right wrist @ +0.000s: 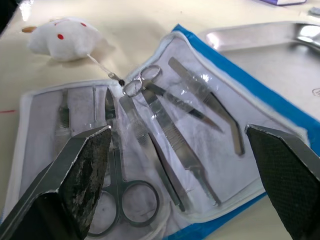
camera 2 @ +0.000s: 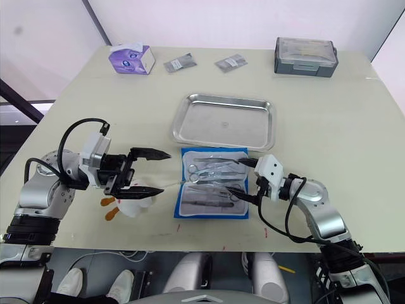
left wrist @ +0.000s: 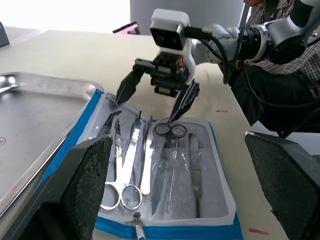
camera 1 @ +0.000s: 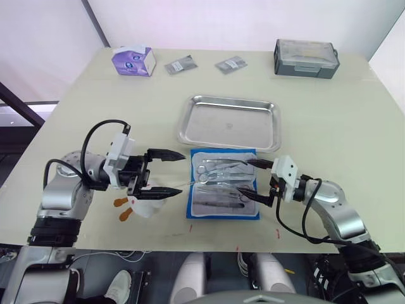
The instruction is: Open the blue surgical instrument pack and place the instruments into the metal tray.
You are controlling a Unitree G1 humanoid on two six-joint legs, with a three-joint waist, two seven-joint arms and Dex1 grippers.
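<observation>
1. Left eye view: blue surgical instrument pack [camera 1: 223,183] lies unfolded at lower centre, instruments [camera 1: 218,170] in its clear pockets. Metal tray [camera 1: 229,122] sits just above it, nothing in it. Left gripper [camera 1: 166,173] is left of the pack, fingers wide, holding nothing. Right gripper [camera 1: 252,179] is over the pack's right edge, fingers wide.
2. Right eye view: tissue box [camera 2: 131,59] upper left, grey lidded box [camera 2: 305,57] upper right.
3. Left wrist view: right gripper's tips hover just above the scissors' rings [left wrist: 170,131].
4. Right wrist view: white plush toy [right wrist: 65,31] upper left, beside the pack.
</observation>
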